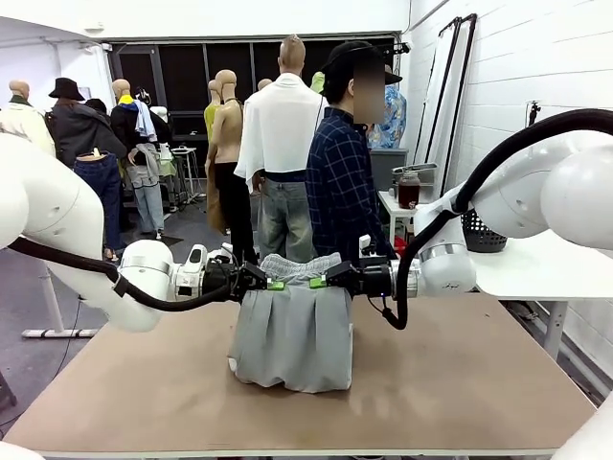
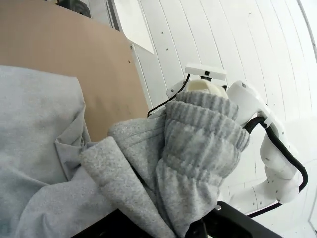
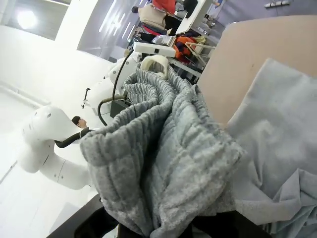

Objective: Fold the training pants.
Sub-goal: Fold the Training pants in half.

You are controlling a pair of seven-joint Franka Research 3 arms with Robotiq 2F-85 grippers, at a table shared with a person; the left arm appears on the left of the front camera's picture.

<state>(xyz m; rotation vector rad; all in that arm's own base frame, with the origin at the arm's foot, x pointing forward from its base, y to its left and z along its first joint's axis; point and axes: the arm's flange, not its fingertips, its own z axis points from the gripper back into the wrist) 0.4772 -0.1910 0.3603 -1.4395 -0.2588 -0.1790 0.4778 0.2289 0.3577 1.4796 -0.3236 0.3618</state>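
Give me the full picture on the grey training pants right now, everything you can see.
The training pants are plain light grey, soft jersey by the look, with a ribbed, gathered elastic waistband. The waistband is lifted above the brown table, pinched at one end by the left claw and at the other by the right claw, both shut on the fabric. The rest hangs in pleats, its lower end bunched on the tabletop. Both wrist views show the waistband crumpled against the claws.
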